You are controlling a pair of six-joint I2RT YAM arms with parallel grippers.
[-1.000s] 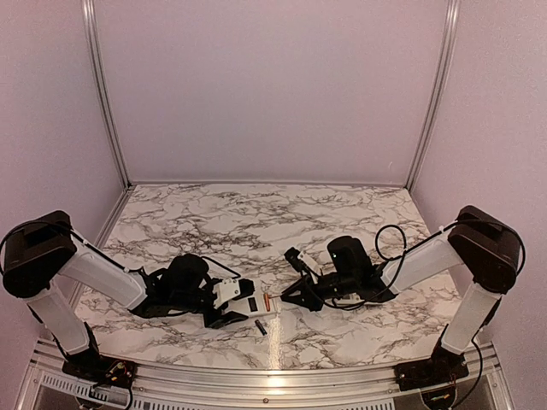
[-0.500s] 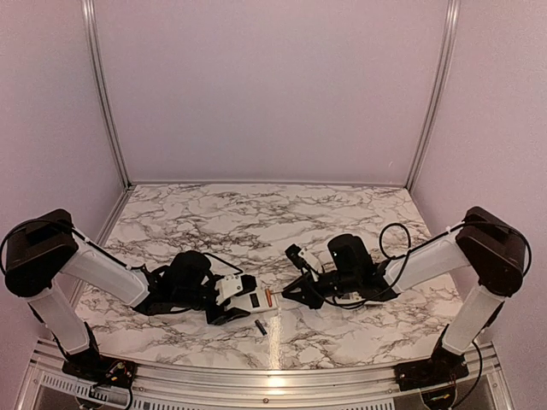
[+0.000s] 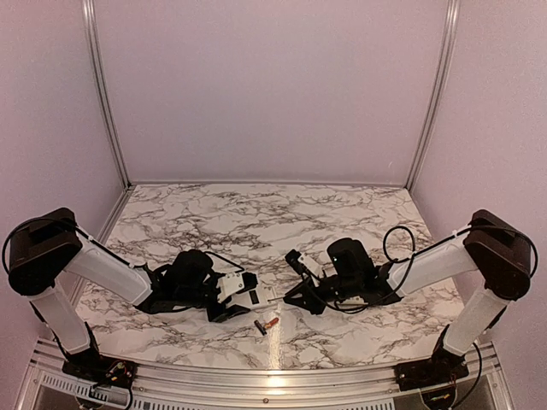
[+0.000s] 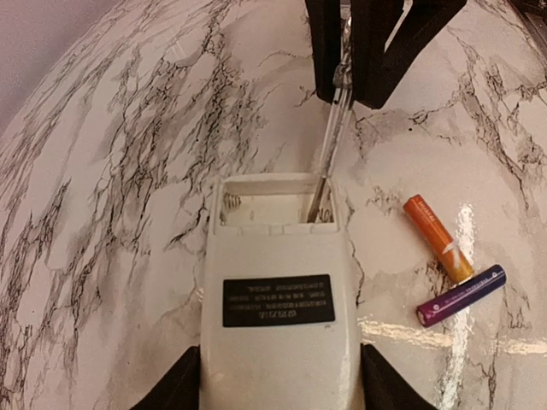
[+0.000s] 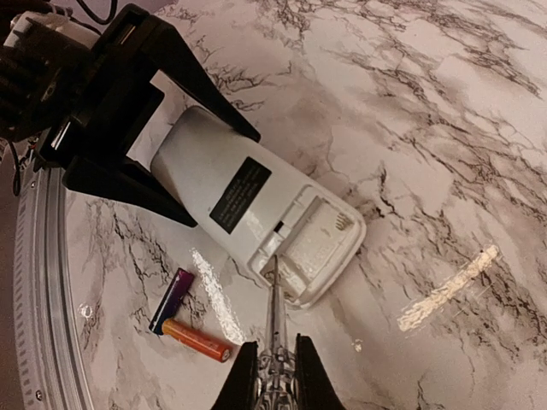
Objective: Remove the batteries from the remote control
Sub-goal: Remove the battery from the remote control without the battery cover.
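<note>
The right fingers (image 5: 240, 382), pressed together, pinch a thin metal pick (image 5: 275, 301) whose tip sits in the empty bay of the remote control (image 4: 278, 256). The left fingers (image 4: 177, 389) clamp the remote's sides. Both batteries (image 4: 438, 237) lie on the desk (image 4: 128, 171) just beside it. Best to lift the pick straight out, no prying.

The white plastic remote control (image 4: 273, 256) had a black label (image 4: 278, 301). One cylindrical battery (image 4: 438, 237) was orange, the other battery (image 4: 460, 295) purple-blue. The white marble tabletop (image 4: 128, 171) had grey veins.
</note>
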